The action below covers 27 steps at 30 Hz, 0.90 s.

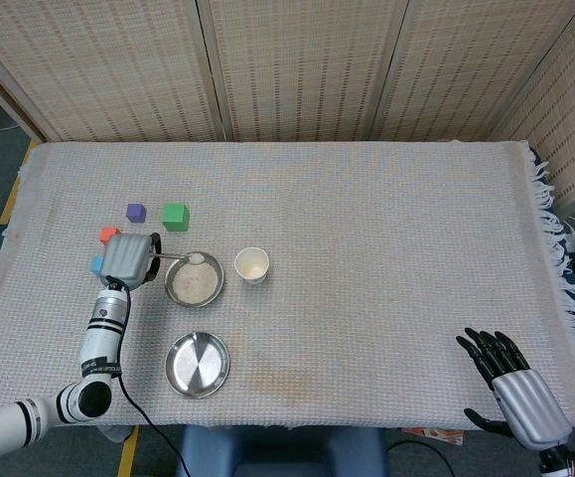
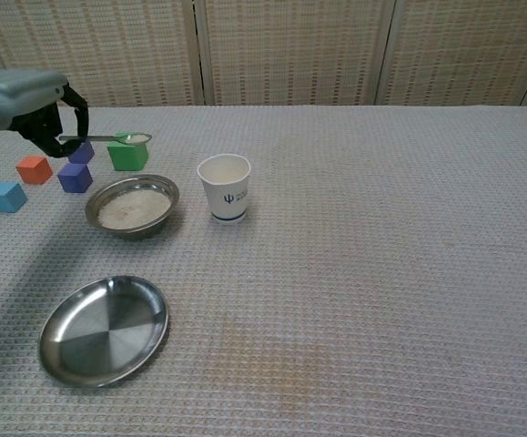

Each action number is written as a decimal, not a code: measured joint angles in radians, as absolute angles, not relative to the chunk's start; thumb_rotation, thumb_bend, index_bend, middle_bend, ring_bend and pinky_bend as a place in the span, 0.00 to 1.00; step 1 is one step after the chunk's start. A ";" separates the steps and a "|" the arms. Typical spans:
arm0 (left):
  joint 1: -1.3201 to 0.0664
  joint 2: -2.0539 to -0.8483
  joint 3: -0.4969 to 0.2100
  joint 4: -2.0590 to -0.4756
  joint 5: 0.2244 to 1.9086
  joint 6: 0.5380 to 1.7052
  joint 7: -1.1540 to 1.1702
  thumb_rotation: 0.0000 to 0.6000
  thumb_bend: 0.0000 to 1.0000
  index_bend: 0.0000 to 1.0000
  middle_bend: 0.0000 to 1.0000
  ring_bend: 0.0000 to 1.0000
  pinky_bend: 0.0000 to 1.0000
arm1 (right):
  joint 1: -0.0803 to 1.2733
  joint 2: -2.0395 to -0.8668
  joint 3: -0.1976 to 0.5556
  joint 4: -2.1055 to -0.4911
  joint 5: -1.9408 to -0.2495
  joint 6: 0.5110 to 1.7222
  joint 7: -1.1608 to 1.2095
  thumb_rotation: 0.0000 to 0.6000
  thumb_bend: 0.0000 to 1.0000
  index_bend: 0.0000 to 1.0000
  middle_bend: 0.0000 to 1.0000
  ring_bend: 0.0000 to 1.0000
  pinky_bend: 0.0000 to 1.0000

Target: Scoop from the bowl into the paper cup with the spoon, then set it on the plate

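Note:
My left hand [image 1: 128,257] [image 2: 28,102] grips the handle of a metal spoon [image 2: 122,138], held level above the table. The spoon's scoop [image 1: 196,258] carries pale grains and hangs over the far rim of the metal bowl [image 1: 195,281] [image 2: 132,206], which holds the same pale grains. A white paper cup [image 1: 251,264] [image 2: 224,187] stands upright just right of the bowl. The round metal plate [image 1: 197,365] [image 2: 105,330] lies nearer me, in front of the bowl. My right hand [image 1: 515,390] hovers far off at the table's near right corner, fingers spread, holding nothing.
Coloured blocks sit left of and behind the bowl: green [image 2: 127,152], two purple [image 2: 75,177] [image 1: 136,212], red [image 2: 34,169], blue [image 2: 5,196]. The woven cloth [image 1: 386,258] covers the whole table, with its fringe along the right edge.

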<state>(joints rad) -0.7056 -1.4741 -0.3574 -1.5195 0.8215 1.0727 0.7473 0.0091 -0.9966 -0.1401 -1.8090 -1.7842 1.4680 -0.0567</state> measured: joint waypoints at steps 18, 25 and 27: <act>-0.880 -1.612 -0.327 -1.469 0.751 1.156 0.941 1.00 0.64 0.94 1.00 1.00 1.00 | 0.015 -0.978 -0.139 -1.796 -1.788 1.476 0.001 1.00 0.06 0.00 0.00 0.00 0.00; -0.912 -1.673 -0.296 -1.370 0.756 1.162 0.960 1.00 0.64 0.94 1.00 1.00 1.00 | 0.018 -0.970 -0.135 -1.790 -1.777 1.476 0.023 1.00 0.06 0.00 0.00 0.00 0.00; -0.918 -1.694 -0.283 -1.333 0.767 1.164 0.959 1.00 0.64 0.94 1.00 1.00 1.00 | 0.018 -0.969 -0.134 -1.789 -1.776 1.477 0.026 1.00 0.06 0.00 0.00 0.00 0.00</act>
<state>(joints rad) -0.9178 -1.6940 -0.2833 -1.3329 0.7674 1.1635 0.9595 0.0184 -0.9690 -0.1338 -1.7894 -1.7756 1.4770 0.0265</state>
